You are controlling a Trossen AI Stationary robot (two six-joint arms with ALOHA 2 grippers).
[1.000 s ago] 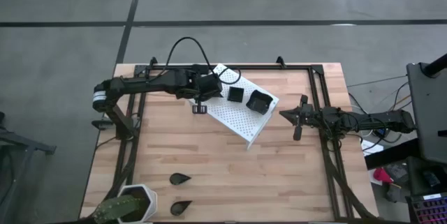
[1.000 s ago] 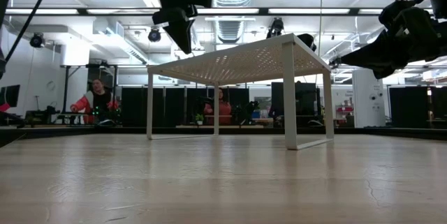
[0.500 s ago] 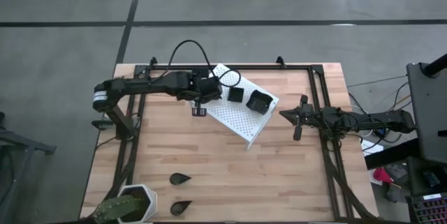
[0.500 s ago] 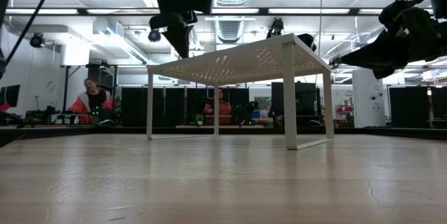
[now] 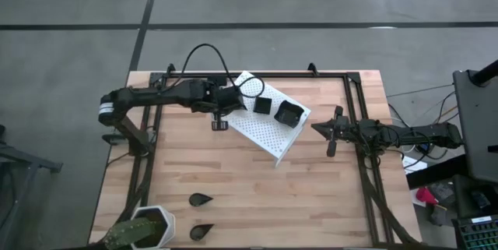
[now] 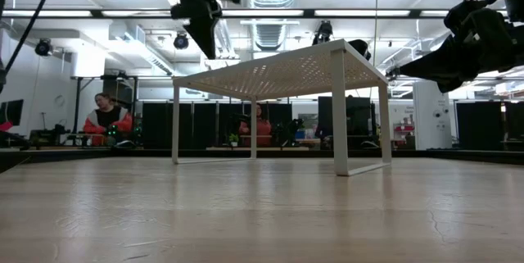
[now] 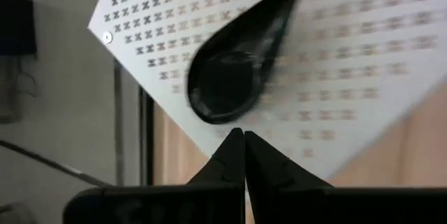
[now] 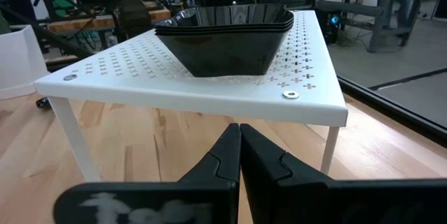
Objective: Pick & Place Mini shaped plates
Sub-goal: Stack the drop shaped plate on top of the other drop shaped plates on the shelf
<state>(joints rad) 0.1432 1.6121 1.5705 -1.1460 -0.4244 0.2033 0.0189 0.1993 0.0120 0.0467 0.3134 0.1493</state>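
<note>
A white perforated rack (image 5: 268, 133) stands on the table. On top of it lie a black teardrop plate (image 7: 234, 70), a small square plate (image 5: 262, 105) and a wavy-rimmed square plate (image 8: 223, 39), which looks like a stack. Two more teardrop plates (image 5: 201, 199) (image 5: 201, 230) rest on the wood near the table's near edge. My left gripper (image 7: 244, 144) is shut and empty. It hovers above the rack's left edge (image 5: 220, 123), just short of the teardrop plate. My right gripper (image 8: 239, 140) is shut and waits to the right of the rack (image 5: 331, 132).
A white plant pot (image 5: 148, 227) with a green plant stands at the table's near left corner. A dark frame rail (image 5: 358, 125) runs along the table's right and far sides. Bare wood lies between the rack and the two near plates. People sit in the room behind (image 6: 105, 120).
My left gripper has barely moved. It has closed. The plates and the rack have stayed where they were.
</note>
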